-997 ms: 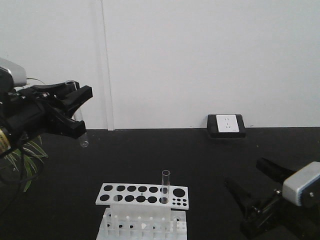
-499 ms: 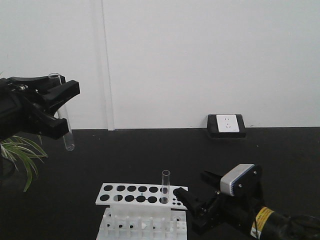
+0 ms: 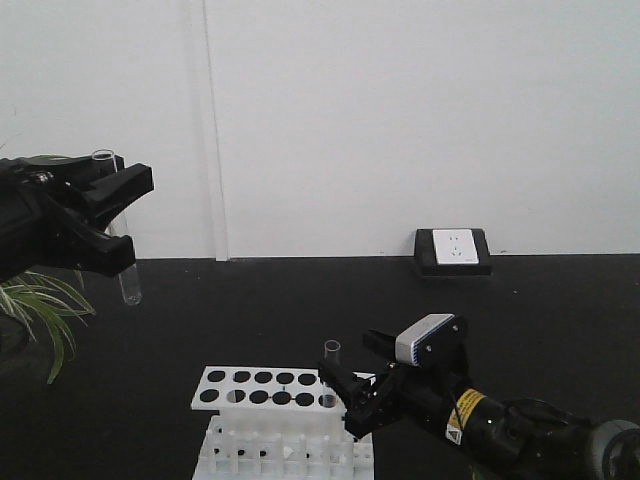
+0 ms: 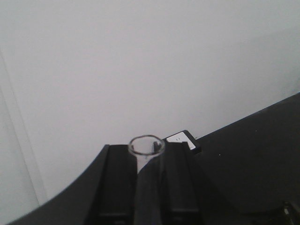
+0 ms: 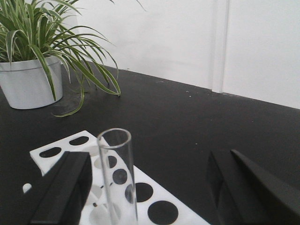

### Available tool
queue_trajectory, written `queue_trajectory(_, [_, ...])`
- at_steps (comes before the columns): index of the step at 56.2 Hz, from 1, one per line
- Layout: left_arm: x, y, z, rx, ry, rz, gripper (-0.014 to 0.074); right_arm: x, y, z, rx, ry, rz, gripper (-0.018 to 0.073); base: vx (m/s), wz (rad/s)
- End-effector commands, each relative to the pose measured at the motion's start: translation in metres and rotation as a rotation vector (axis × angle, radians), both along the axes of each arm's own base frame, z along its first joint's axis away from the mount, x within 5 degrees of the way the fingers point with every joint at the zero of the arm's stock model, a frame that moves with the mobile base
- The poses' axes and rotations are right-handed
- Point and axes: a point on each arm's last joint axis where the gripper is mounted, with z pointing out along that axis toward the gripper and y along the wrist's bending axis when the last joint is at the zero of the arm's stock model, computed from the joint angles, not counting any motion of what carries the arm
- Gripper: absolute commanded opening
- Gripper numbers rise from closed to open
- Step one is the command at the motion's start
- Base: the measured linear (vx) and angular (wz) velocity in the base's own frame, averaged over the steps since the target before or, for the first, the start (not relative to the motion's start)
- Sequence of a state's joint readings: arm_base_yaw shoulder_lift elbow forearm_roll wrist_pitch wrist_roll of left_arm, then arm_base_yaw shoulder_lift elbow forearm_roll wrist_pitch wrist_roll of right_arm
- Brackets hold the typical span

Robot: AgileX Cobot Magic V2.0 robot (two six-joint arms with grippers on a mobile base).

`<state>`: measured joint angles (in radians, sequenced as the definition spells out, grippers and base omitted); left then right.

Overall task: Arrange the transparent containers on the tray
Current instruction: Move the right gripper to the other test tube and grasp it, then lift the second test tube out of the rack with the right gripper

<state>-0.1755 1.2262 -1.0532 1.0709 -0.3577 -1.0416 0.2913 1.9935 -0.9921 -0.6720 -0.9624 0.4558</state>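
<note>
One clear test tube (image 3: 128, 285) hangs nearly upright at the left, well above the black table, with my left gripper (image 3: 135, 225) shut on it. In the left wrist view its open rim (image 4: 146, 146) sits between the two black fingers (image 4: 117, 178) of the left gripper (image 4: 146, 151). A second test tube (image 5: 119, 178) stands in the white holed rack (image 3: 260, 385). My right gripper (image 5: 147, 159) is open around this tube without touching it. From the front this tube's rim (image 3: 332, 349) and upper part show above the right gripper's finger, its lower part below. The tray is the white rack.
The rack's top plate (image 5: 142, 209) has several empty holes. A potted plant (image 5: 28, 82) stands on the table to the left, its leaves (image 3: 40, 300) below my left arm. A black-framed wall socket box (image 3: 452, 250) sits at the table's back edge.
The right arm has swung left and forward from the table's right side, bringing its open fingers to either side of the rack's tube. The left gripper has drifted left with its tube.
</note>
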Motion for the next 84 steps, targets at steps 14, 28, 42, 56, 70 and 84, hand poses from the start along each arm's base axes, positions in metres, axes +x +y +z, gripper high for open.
queue_trajectory(14, [-0.008,0.002,0.017,-0.049,-0.038,0.007,-0.0001,0.014,0.01,0.022,0.134,-0.118,0.073,0.0531,0.0,0.0])
queue_trajectory(28, [-0.007,0.003,0.016,-0.046,-0.028,0.024,-0.0001,0.016,0.013,0.021,0.129,-0.14,0.113,0.0483,0.0,0.0])
queue_trajectory(42, [-0.007,0.003,0.016,-0.047,-0.028,0.024,-0.0001,0.015,0.014,0.022,0.139,-0.15,0.122,0.0316,0.0,0.0])
queue_trajectory(56, [-0.007,0.003,0.016,-0.047,-0.028,0.025,-0.0001,0.013,0.015,0.024,0.148,-0.168,0.149,0.0003,0.0,0.0])
queue_trajectory(70, [-0.006,0.005,0.015,-0.043,-0.017,0.045,-0.0001,0.007,0.014,0.05,0.142,-0.214,0.162,-0.0013,0.0,0.0])
queue_trajectory(84, [-0.006,0.005,0.015,-0.033,-0.018,0.047,-0.0001,-0.024,-0.003,0.148,0.118,-0.285,0.057,-0.0013,0.0,0.0])
